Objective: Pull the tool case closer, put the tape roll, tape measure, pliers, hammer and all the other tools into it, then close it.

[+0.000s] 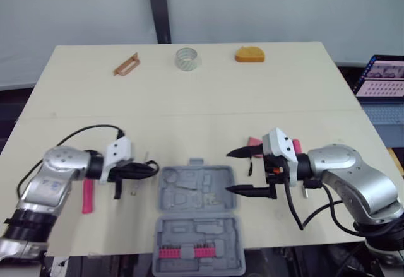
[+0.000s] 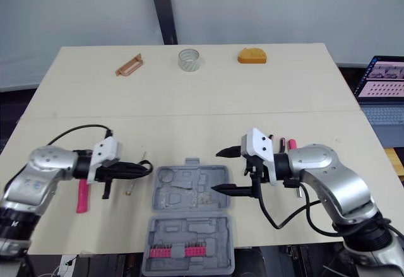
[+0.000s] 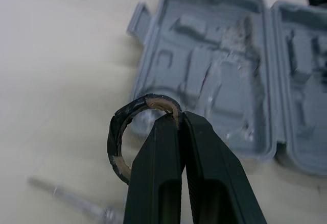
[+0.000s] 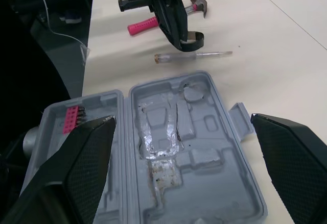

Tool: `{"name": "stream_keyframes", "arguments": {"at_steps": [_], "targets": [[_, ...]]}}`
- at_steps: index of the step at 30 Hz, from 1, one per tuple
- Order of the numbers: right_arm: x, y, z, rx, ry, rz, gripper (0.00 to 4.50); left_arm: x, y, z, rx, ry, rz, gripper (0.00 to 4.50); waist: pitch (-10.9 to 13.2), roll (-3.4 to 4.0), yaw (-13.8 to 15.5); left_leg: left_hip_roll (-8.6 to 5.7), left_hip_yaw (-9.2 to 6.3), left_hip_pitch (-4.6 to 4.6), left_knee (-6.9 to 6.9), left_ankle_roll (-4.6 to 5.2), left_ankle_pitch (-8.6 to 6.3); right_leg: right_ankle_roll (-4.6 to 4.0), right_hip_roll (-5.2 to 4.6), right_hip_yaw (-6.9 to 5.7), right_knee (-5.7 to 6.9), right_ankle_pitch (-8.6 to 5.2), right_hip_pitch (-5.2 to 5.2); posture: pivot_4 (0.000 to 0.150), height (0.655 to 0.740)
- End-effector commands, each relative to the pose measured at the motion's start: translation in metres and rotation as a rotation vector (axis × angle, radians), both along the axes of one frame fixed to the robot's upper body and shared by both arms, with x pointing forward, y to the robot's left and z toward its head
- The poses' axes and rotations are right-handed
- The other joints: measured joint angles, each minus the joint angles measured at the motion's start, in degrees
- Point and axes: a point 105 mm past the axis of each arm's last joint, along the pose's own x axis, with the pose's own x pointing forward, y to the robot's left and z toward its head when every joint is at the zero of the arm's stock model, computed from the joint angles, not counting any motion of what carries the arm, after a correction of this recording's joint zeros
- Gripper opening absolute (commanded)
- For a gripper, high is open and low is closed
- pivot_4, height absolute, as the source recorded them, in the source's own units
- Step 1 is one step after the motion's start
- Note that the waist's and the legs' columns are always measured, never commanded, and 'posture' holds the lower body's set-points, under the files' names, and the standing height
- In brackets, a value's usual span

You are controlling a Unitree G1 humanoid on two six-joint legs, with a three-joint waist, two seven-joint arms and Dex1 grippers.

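Placement needs the left gripper (image 3: pixel 179 121), pinching the black tape roll (image 3: pixel 114 140) just beside the open tool case (image 1: pixel 199 192), to reach its round recess (image 4: pixel 193 92) before releasing, while the right gripper (image 1: pixel 228 172) hovers spread wide.

Silver arms (image 1: pixel 60 179), white wrist housings (image 1: pixel 118 151), black cables (image 1: pixel 82 130); left hand (image 1: pixel 144 170) and right hand (image 1: pixel 228 172) black-fingered.

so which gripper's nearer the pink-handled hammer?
Left. The left gripper, shut on a black tape roll, sits beside the hammer, between it and the tool case. The right gripper, fingers open, is over the case's opposite edge.
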Motion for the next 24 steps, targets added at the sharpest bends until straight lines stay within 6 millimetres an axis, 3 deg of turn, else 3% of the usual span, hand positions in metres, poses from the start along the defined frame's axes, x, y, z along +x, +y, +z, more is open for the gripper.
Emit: {"name": "stream_keyframes", "arguments": {"at_steps": [1,12,24], "targets": [[-0.004,0.002,0.009,0.011,-0.054,-0.007,4.50,-0.001,-0.013,0.004,-0.023,0.041,-0.060,0.05,0.0,0.00,0.0,0.00,0.00,-0.01,0.00,0.00,0.00,0.00,0.00,-0.01,0.00,0.00,0.00,0.150,0.7400],[-0.010,0.003,0.007,0.022,-0.055,-0.067,4.50,0.008,-0.027,-0.016,0.010,0.169,-0.066,0.05,0.0,-0.02,0.3,0.00,-0.08,-0.28,0.30,0.09,-0.05,0.00,0.00,-0.06,-0.01,0.00,-0.08,0.150,0.7400],[-0.011,0.003,0.004,0.028,-0.051,-0.092,4.50,0.017,-0.032,-0.027,0.038,0.159,-0.063,0.05,0.0,-0.02,0.5,-0.01,-0.08,-0.32,0.36,0.11,-0.07,0.01,0.00,-0.06,-0.01,0.01,-0.08,0.150,0.7400]]}}
